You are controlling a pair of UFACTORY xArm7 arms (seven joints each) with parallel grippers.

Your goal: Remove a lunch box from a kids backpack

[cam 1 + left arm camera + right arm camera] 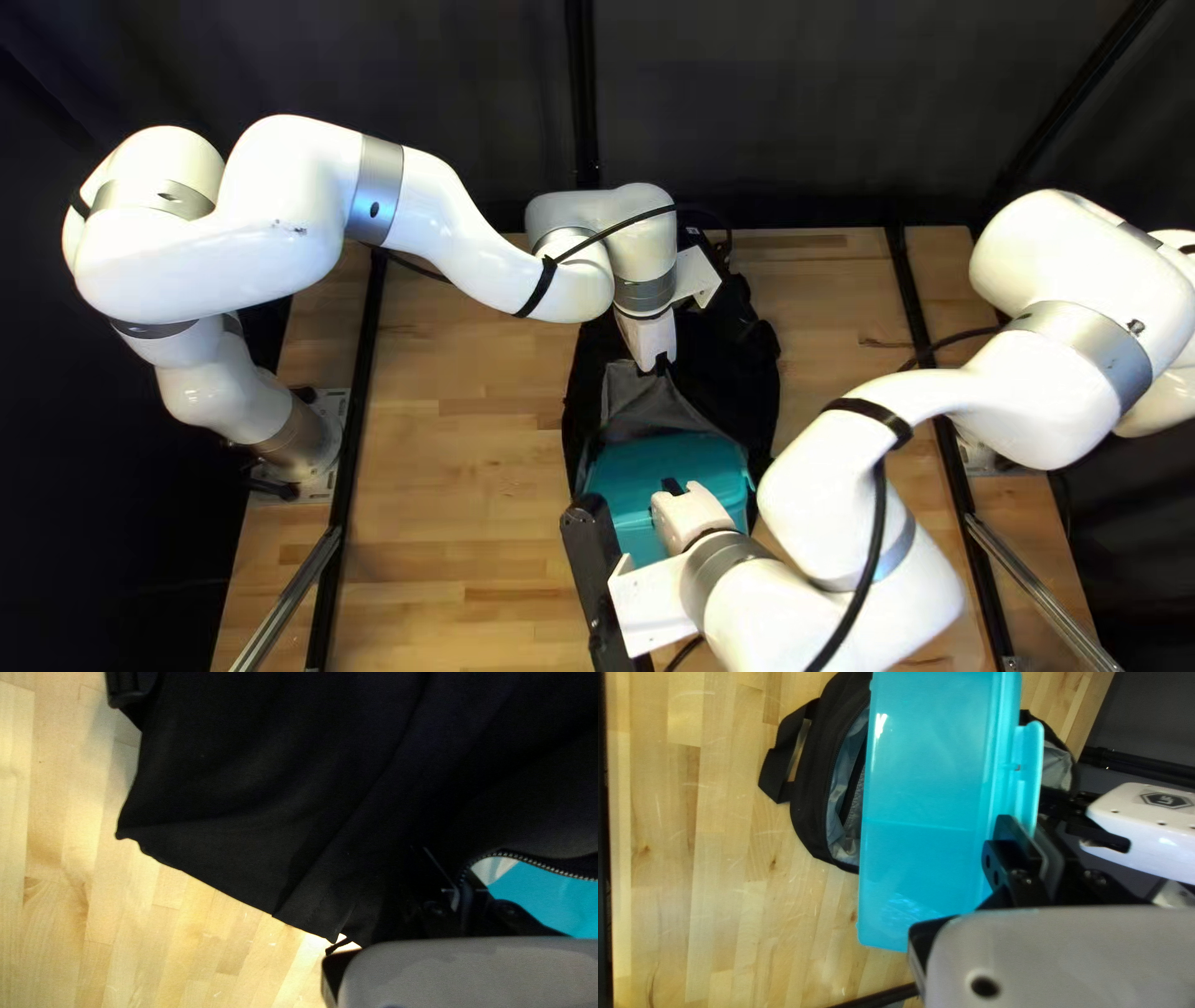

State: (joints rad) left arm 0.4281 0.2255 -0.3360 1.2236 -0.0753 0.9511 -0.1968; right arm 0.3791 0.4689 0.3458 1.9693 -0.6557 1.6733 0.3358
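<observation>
Right arm (822, 498) reaching in close, my right gripper (1027, 830) pinched onto the edge of the teal lunch box (931, 796).

The box sits at the backpack's (735, 361) open mouth, though I can't tell how much remains inside; my left gripper (450, 880) pinches the cloth beside the zipper (548, 867). I judge this to be the extraction step: next, hold the bag steady, draw the box clear of the lining, then lower it onto the worktop (473, 498).
</observation>
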